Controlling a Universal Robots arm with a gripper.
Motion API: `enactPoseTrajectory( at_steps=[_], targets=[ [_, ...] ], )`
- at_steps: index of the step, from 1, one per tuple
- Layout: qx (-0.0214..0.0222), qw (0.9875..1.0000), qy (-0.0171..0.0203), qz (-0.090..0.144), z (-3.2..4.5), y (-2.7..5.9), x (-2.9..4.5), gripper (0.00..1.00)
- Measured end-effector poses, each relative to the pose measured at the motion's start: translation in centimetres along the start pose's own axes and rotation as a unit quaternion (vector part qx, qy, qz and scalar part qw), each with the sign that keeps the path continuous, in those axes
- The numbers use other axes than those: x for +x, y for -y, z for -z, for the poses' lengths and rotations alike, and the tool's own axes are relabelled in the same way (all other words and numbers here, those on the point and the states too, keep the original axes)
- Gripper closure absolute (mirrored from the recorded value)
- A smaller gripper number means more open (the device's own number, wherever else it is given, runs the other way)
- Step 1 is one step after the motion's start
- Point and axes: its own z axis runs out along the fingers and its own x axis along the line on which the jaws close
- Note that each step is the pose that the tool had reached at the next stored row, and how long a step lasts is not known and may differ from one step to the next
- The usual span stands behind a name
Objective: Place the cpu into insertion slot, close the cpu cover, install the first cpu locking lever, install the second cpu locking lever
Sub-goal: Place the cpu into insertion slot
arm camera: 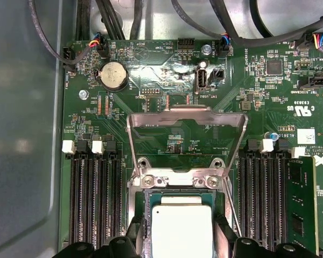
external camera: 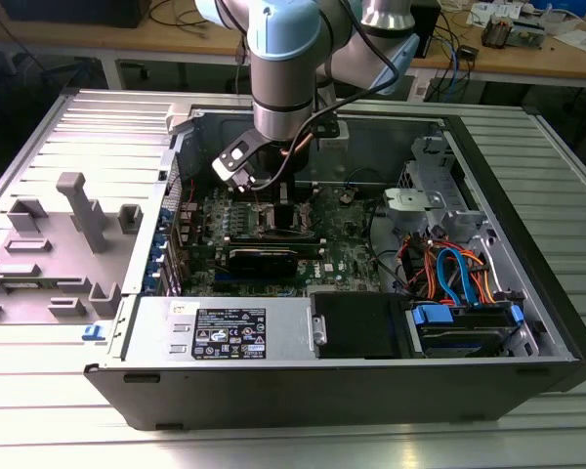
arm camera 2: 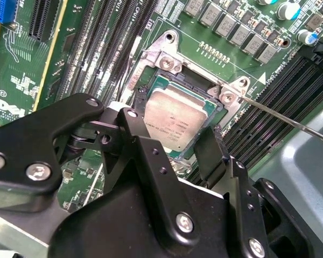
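Not yet clamping the cpu by two opposite edges, as far as I can judge, the gripper sits part open — fingers spread just past the chip's width. The chip lies flat in the insertion slot, directly beneath the tool. The cpu cover stands raised on the socket's side nearer the coin cell, clear of the chip, and a thin locking lever juts free alongside. White print dots the motherboard; a printed label sits on the power supply.
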Motion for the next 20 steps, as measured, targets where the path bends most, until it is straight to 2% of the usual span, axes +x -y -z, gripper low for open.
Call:
enactPoseTrajectory(
  at_steps=[8,9,10,20],
  targets=[
    [0.0001,1.0000,0.0000,0.000,0.16,-0.04,0.00,0.38],
    [0.0000,0.9999,-0.0006,0.015,0.15,-0.18,0.00,0.38],
    [0.0000,0.9998,-0.0008,0.020,0.15,-0.18,0.00,0.38],
    [0.0022,0.9998,-0.0008,0.020,1.23,-0.26,0.00,0.38]
  ],
)
